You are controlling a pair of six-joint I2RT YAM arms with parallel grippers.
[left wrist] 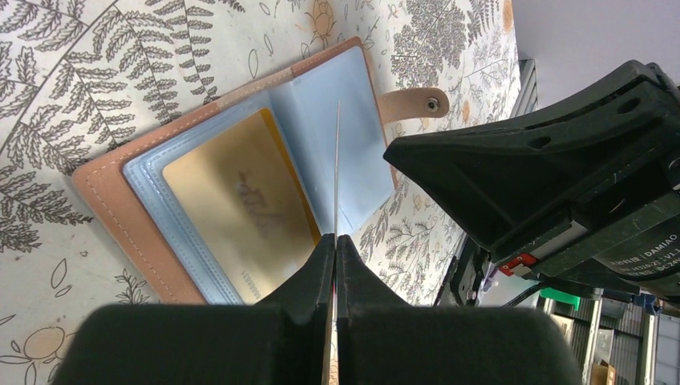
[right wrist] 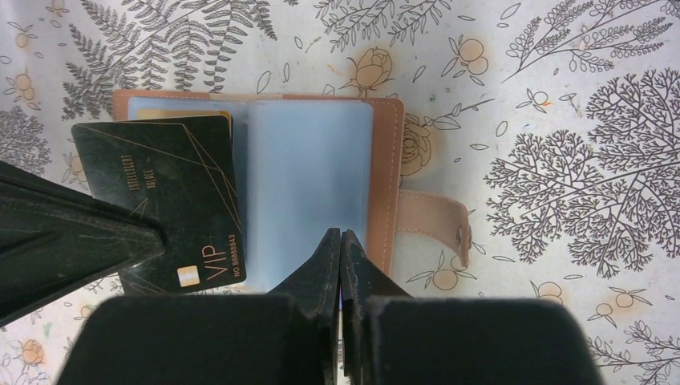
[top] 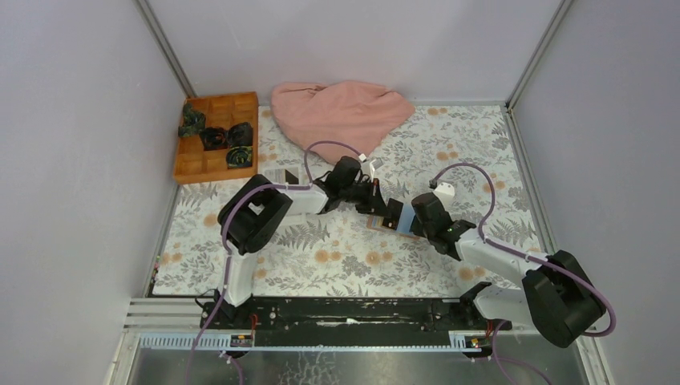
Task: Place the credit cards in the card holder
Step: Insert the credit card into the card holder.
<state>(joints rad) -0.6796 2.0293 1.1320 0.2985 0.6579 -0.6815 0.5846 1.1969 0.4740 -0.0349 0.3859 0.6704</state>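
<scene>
- The card holder (right wrist: 389, 160) lies open on the table between the arms, with one gold card (left wrist: 240, 200) in its blue sleeve.
- The wooden box (top: 200, 166) holds four dark bundles (top: 215, 138).
- The left gripper (left wrist: 336, 239) is clamped on one black card (right wrist: 160, 184).
- The right gripper (right wrist: 341, 234) has its jaws together, over the holder.

The bench (top: 337, 257) is covered edge to edge with a pale cloth printed with grey ferns, branches and small orange flowers, and the card holder (right wrist: 309, 176) lies opened flat on it near the middle, its brown cover down against the print, blue sleeves facing up, and its snap strap sticking out on the cloth. Far to the back left of the card holder sits an orange wooden box (top: 215, 164) of square compartments, with a small pale slip (top: 281, 175) just off its near corner. Behind the card holder a crumpled pink cloth (top: 341, 108) rests against the back wall.
</scene>
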